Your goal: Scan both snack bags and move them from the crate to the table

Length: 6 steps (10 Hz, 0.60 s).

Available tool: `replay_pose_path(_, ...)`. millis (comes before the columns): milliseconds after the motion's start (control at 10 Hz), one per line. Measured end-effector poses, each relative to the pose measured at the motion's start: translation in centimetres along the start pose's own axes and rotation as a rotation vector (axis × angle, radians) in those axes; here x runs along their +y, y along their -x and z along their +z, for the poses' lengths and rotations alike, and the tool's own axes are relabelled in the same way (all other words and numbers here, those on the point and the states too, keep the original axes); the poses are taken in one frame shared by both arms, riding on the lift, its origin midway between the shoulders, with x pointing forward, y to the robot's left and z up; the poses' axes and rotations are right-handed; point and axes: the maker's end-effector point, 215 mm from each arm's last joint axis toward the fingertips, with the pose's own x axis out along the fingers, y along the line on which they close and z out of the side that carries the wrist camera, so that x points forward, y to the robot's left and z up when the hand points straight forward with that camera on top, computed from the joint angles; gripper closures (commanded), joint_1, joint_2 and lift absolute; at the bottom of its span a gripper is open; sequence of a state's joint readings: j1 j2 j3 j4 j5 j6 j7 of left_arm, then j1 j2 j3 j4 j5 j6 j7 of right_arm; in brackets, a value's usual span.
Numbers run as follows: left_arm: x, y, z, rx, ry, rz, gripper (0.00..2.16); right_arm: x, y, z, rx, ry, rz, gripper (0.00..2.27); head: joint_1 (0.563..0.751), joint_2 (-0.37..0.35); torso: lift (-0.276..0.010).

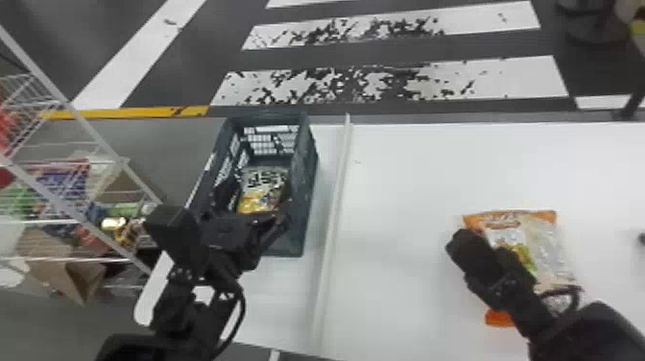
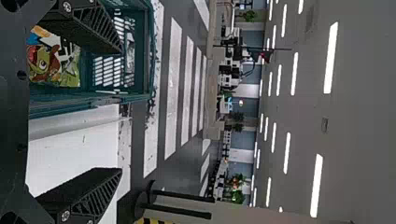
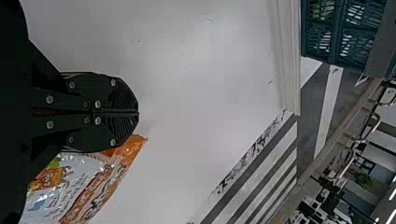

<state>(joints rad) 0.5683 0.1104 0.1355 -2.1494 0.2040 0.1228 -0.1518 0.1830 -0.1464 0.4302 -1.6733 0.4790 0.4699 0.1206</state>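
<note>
One snack bag (image 1: 261,185), white and black with yellow, lies inside the dark green crate (image 1: 309,168); the left wrist view also has this bag (image 2: 53,63) within the crate (image 2: 149,51). My left gripper (image 1: 271,220) is at the crate's near part, just short of the bag, its fingers (image 2: 88,25) wide apart with nothing between them. An orange and white snack bag (image 1: 547,240) lies flat on the white table (image 1: 408,192). Over its left side is my right gripper (image 1: 463,242); in the right wrist view this gripper (image 3: 138,113) is shut, beside the orange bag (image 3: 100,182).
A raised white strip (image 1: 336,206) runs along the table between crate and orange bag. Left of the crate stands a white wire rack (image 1: 86,125) holding assorted packages. A small dark object (image 1: 641,238) shows at the right edge.
</note>
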Motion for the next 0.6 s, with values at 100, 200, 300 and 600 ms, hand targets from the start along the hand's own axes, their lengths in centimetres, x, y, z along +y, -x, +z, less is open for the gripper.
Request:
replay_pose_path(100, 0.0, -0.1, 0.0, 0.001, 0.001, -0.001, 0.1, -0.1, 0.1, -0.5, 0.003, 0.001, 0.001, 2.25, 0.695, 0.224, -0.088)
replay_pose_path(200, -0.1, -0.1, -0.1, 0.002, 0.001, -0.002, 0.1, -0.3, 0.3, -0.9, 0.007, 0.0, -0.001, 2.25, 0.695, 0.217, -0.088)
replay_pose_path(300, -0.1, -0.2, -0.2, 0.003, 0.0, -0.005, 0.1, -0.5, 0.4, -1.1, 0.009, -0.004, -0.004, 2.25, 0.695, 0.212, -0.088)
replay_pose_path(600, -0.3, -0.5, -0.1, 0.001, 0.001, -0.011, 0.1, -1.3, 0.5, -1.7, 0.019, -0.007, -0.015, 2.25, 0.695, 0.199, -0.088)
